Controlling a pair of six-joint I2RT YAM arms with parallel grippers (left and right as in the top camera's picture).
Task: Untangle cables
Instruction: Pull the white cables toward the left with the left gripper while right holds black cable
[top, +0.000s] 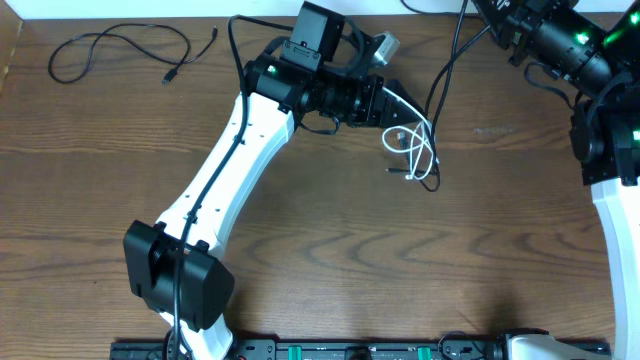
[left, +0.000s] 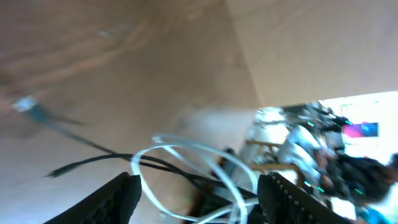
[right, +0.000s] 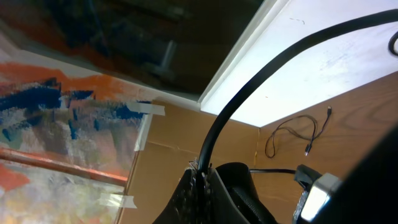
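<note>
A white cable (top: 425, 150) hangs looped above the wooden table just right of my left gripper (top: 412, 115). In the left wrist view its loops (left: 186, 148) run between the spread black fingers (left: 121, 198), crossed by a thin black cable (left: 93, 163). The left gripper (left: 199, 199) is open around them and clamps neither. A long black cable (top: 452, 55) climbs from the white loops to the top right. There my right gripper (top: 483, 12) holds it. The right wrist view shows that gripper (right: 202, 171) shut on the black cable (right: 249, 93), which arcs up and away.
A separate thin black cable (top: 110, 45) lies loose at the table's top left, also visible far off in the right wrist view (right: 298, 132). The left arm's white link (top: 235, 160) crosses the table's middle from its base (top: 175, 275). The right arm (top: 610, 150) stands along the right edge.
</note>
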